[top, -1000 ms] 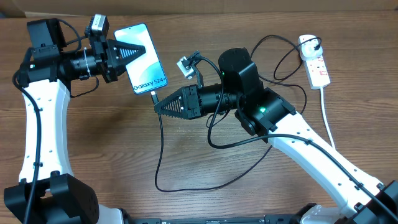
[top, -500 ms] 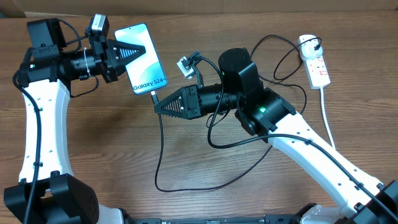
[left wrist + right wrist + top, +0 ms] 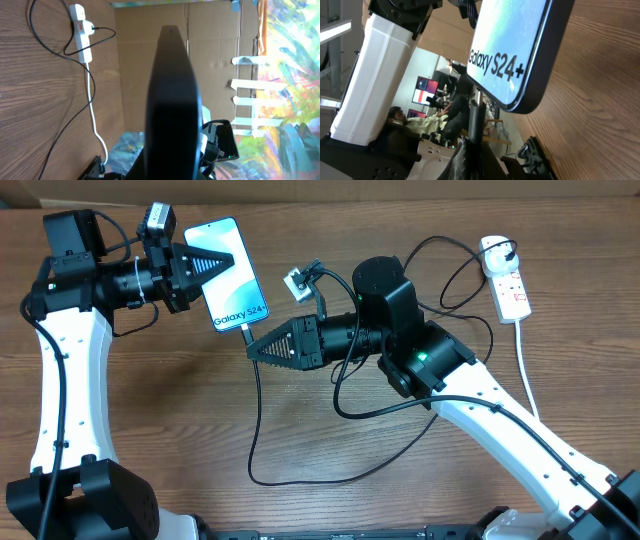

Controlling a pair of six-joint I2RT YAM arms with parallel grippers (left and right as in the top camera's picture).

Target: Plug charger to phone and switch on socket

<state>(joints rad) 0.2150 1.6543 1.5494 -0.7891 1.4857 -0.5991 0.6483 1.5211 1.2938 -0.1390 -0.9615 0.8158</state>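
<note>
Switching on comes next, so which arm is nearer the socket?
Right. The right arm has its elbow a short way from the socket; the left arm is at the opposite side, its hand at the phone.

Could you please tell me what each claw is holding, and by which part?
The left claw clamps the phone by its long side edge; the right claw grips the charger just below its plug.

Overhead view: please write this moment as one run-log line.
left gripper: shut on phone | right gripper: shut on charger below phone's lower edge | socket: no gripper near, switch unreadable
</note>
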